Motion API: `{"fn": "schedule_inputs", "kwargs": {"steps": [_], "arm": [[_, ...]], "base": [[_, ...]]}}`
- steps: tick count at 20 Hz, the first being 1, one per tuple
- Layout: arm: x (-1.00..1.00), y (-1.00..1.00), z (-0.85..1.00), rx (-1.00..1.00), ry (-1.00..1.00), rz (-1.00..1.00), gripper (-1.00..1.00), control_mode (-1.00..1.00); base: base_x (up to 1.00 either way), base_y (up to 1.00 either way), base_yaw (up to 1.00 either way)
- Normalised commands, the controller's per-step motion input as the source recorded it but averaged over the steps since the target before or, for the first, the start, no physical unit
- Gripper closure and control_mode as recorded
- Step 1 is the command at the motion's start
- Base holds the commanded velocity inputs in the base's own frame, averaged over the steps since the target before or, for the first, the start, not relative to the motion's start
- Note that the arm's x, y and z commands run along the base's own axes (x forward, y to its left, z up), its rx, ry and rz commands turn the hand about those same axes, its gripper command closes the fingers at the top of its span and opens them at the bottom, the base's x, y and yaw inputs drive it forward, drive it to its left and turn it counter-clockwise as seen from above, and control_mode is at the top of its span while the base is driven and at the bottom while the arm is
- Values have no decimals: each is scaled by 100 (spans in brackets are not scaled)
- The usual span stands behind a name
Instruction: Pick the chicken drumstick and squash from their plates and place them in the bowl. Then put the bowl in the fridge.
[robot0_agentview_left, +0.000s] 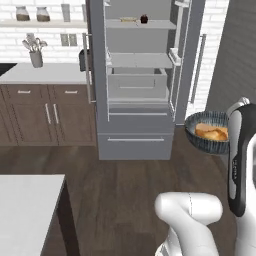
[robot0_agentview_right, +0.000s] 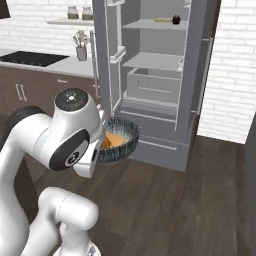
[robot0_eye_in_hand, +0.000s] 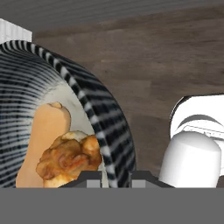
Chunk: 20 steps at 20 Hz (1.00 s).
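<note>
Hand view: pincer is clamped on the bowl rim, squash and drumstick inside. Bowl hangs in the air before the open fridge. Best to keep it level and go slowly to a bare shelf, clearing the door.

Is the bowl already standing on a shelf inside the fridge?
No, the bowl hangs in the air in front of the open fridge, with the squash and chicken drumstick inside it.
</note>
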Motion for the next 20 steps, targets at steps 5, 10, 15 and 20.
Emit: {"fn": "schedule_inputs", "kwargs": {"steps": [5,10,15,20], "arm": [[0,0,0,0,0,0,100,100],[0,0,0,0,0,0,100,100],[0,0,0,0,0,0,100,100],[0,0,0,0,0,0,100,100]], "base": [[100,37,-12],[100,34,-16],[100,-1,-11],[100,37,-11]]}}
